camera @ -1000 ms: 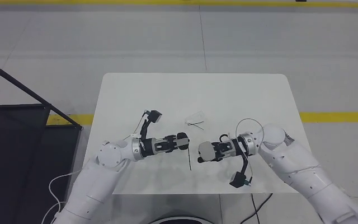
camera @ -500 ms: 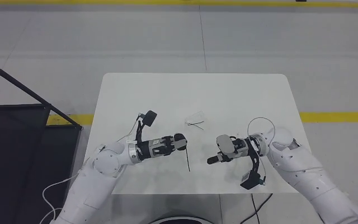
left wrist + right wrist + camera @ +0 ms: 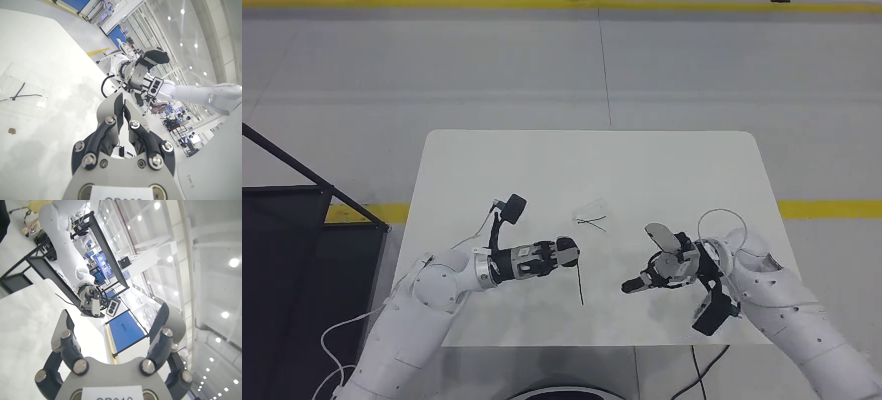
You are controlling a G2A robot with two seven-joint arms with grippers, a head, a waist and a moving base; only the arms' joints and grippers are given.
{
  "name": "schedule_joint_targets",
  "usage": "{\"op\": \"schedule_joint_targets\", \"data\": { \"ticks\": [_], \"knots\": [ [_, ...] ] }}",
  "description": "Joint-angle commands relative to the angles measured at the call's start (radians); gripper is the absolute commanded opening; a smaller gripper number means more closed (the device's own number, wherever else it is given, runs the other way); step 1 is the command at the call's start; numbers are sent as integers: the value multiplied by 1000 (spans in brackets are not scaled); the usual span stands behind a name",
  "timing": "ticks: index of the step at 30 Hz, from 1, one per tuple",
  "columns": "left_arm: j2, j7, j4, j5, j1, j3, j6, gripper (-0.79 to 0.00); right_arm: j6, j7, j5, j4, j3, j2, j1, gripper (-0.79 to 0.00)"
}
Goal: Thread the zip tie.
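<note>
Fingers of the left gripper (image 3: 122, 103) are pressed together, pinching one end of a black zip tie (image 3: 579, 285). Its free length runs from the pinch toward the near edge of the surface (image 3: 692, 170). Fingers of the right gripper (image 3: 115, 311) are spread wide and hold nothing, well apart from the strap. The regrasp looks like the main risk. The strap is thin and unsupported, so closing on it off-centre could knock it aside or twist it in the left pinch, and a tug might pull it loose. A second tie (image 3: 19, 94) in a clear bag (image 3: 28, 79) lies nearby and could be mistaken for the target.
</note>
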Motion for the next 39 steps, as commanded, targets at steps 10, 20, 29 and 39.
{"op": "schedule_joint_targets", "data": {
  "ticks": [10,20,29,39],
  "knots": [
    [4,14,73,-67,-32,2,-83,-785,-183,93,81,-23,-36,2,5,0],
    [4,52,59,-40,-21,1,-58,-785,-292,202,115,-81,-81,12,12,0],
    [9,81,66,-35,-26,1,-94,-785,-780,690,469,-137,-102,46,61,0],
    [13,93,78,-33,-25,-9,-100,-785,-811,740,494,-135,-99,48,70,0]
  ]
}}
